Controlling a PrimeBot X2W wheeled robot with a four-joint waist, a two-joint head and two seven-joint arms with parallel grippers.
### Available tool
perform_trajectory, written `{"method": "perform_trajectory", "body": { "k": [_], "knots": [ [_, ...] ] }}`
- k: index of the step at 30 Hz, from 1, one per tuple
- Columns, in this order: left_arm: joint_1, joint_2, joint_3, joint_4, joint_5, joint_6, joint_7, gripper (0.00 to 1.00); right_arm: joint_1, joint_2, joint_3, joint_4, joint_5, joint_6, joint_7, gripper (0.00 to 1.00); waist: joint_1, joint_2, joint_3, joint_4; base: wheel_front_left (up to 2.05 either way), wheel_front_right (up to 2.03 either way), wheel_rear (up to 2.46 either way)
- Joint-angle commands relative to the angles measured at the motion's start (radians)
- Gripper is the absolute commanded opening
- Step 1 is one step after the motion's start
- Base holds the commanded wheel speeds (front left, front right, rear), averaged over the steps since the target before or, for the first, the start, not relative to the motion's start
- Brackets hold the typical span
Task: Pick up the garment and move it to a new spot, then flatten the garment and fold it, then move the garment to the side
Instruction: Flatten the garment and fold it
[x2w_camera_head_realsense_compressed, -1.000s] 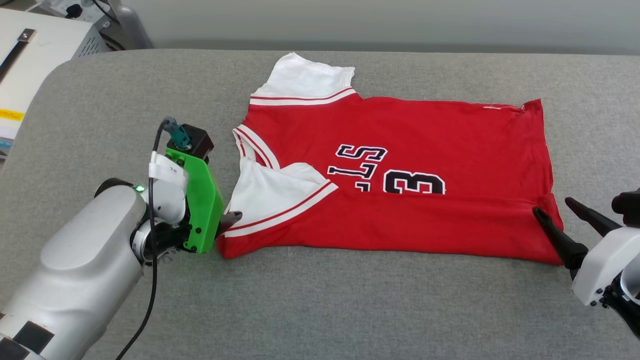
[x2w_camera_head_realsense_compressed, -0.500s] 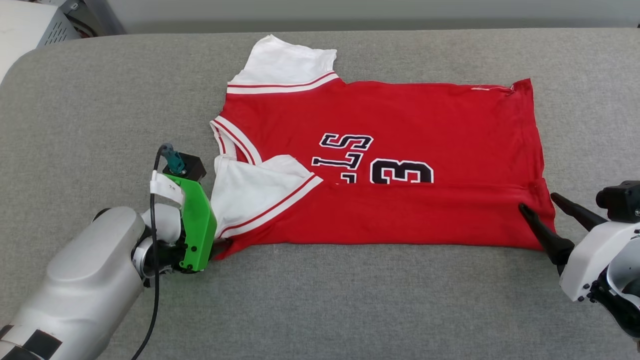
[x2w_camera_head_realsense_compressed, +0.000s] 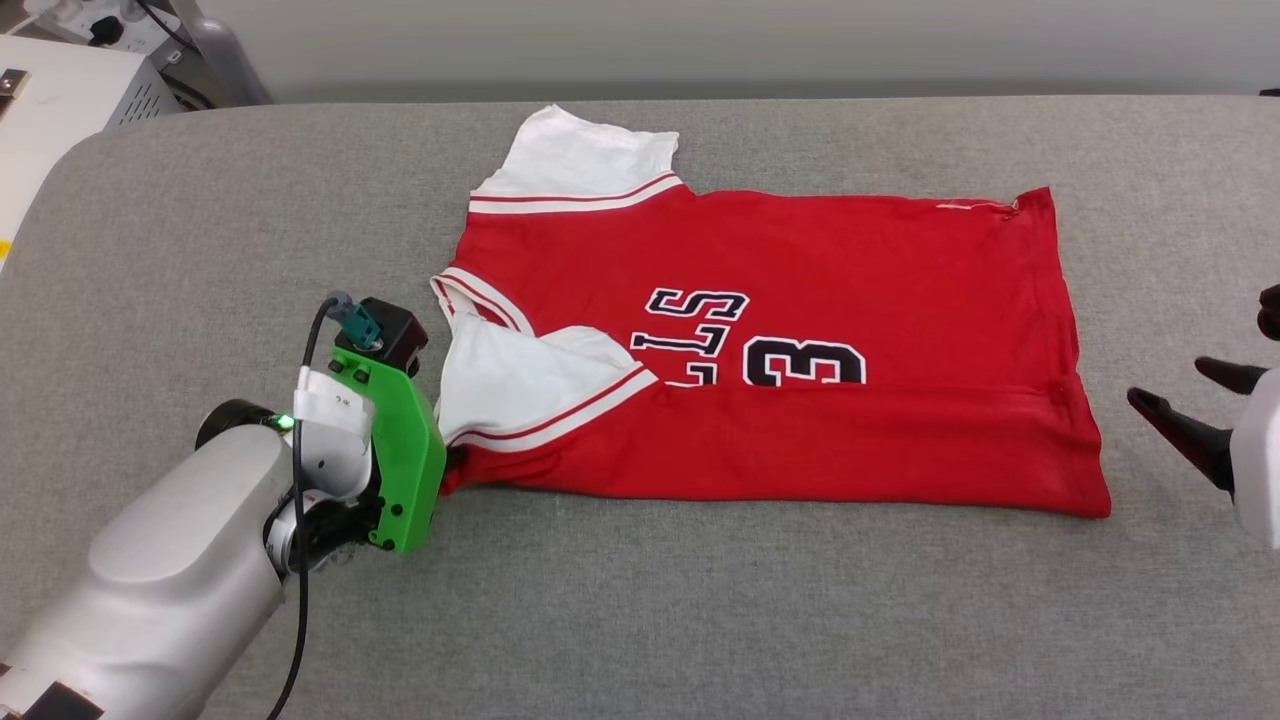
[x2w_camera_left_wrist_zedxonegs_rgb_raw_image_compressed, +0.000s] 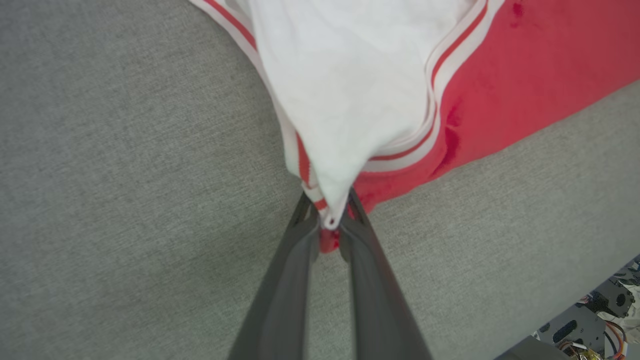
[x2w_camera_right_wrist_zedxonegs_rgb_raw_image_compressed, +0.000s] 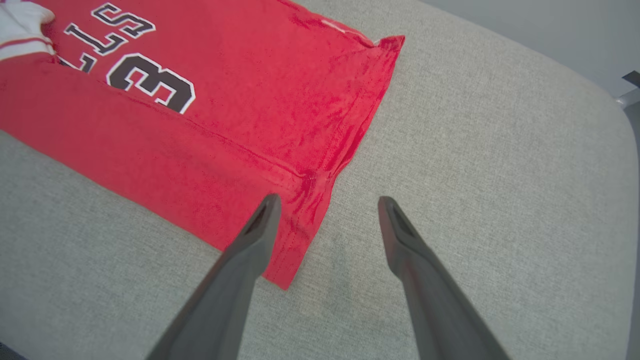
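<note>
Presently: garment (x2w_camera_head_realsense_compressed: 800, 290), soft, light, limp cloth; left gripper (x2w_camera_left_wrist_zedxonegs_rgb_raw_image_compressed: 330, 225) fingers pinched on its sleeve-end corner; right gripper (x2w_camera_right_wrist_zedxonegs_rgb_raw_image_compressed: 328, 200) fingers spread open beside its hem corner, likely second hold

The garment (x2w_camera_head_realsense_compressed: 800, 270) is matt cloth on a rough woven fabric surface (x2w_camera_head_realsense_compressed: 700, 600) — the wrist bracket (x2w_camera_head_realsense_compressed: 405, 450), smooth plastic.

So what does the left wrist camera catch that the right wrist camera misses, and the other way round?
Left wrist view: the left tool pinched shut on the corner of the garment beside its white sleeve. Right wrist view: the right tool open near the hem end, gripping nothing, plus the black number 3. Both: red fabric of the same garment lying on the grey padded surface.
</note>
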Motion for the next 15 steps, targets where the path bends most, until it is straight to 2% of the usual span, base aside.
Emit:
{"method": "perform_trajectory", "body": {
  "k": [1,4,7,15],
  "knots": [
    [0.006,0.012,-0.002,-0.02,0.011,-0.003,-0.005,0.0,-0.014,-0.016,0.01,-0.002,0.029,-0.001,0.061,1.0,0.0,0.0,0.002,0.005,0.0,0.0,0.0],
    [0.001,0.021,0.0,-0.052,0.012,-0.003,-0.011,0.0,-0.019,-0.023,0.015,0.016,0.068,-0.001,0.16,1.0,0.0,0.0,0.014,0.013,0.0,0.0,0.0],
    [-0.007,0.02,-0.001,-0.067,0.018,-0.001,-0.013,0.0,-0.02,0.0,0.021,0.055,0.072,-0.001,0.199,1.0,0.0,0.0,0.032,0.021,0.0,0.0,0.0],
    [-0.024,0.005,-0.002,-0.062,0.032,0.001,-0.036,0.0,-0.027,0.147,0.022,0.239,0.061,-0.001,0.142,1.0,0.0,0.0,0.079,0.039,0.0,0.0,0.0]
  ]
}}
